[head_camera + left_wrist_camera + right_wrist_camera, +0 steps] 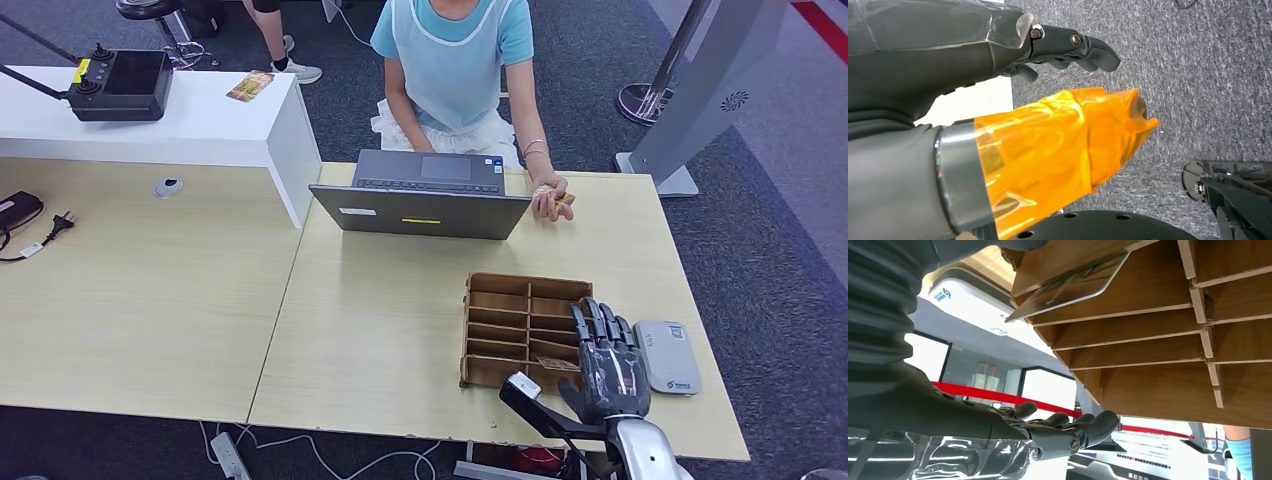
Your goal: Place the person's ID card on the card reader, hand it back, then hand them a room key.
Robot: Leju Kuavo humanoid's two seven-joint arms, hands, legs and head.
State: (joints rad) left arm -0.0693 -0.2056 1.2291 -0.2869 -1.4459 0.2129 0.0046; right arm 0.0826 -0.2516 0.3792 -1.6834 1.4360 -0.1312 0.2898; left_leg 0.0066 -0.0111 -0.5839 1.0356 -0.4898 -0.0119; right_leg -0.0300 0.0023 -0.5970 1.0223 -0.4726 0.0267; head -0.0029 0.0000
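Pale wooden desk point(400, 330) carries our slotted card rack point(520, 325) with the grey card reader point(668, 356) just beside it. Our right hand point(608, 365) hovers between them, fingers spread, holding nothing. The ID card point(563, 199) is in the person's hand point(550, 200); we should reach there, palm ready

Right hand point(607, 365): dark grey glossy fingers, silver forearm. Left hand point(998, 75): clear-film-wrapped palm, orange-film-wrapped thumb, visible screws.

Open tabletop point(380, 320) between laptop point(425, 205) and slotted rack point(520, 325), seemingly.
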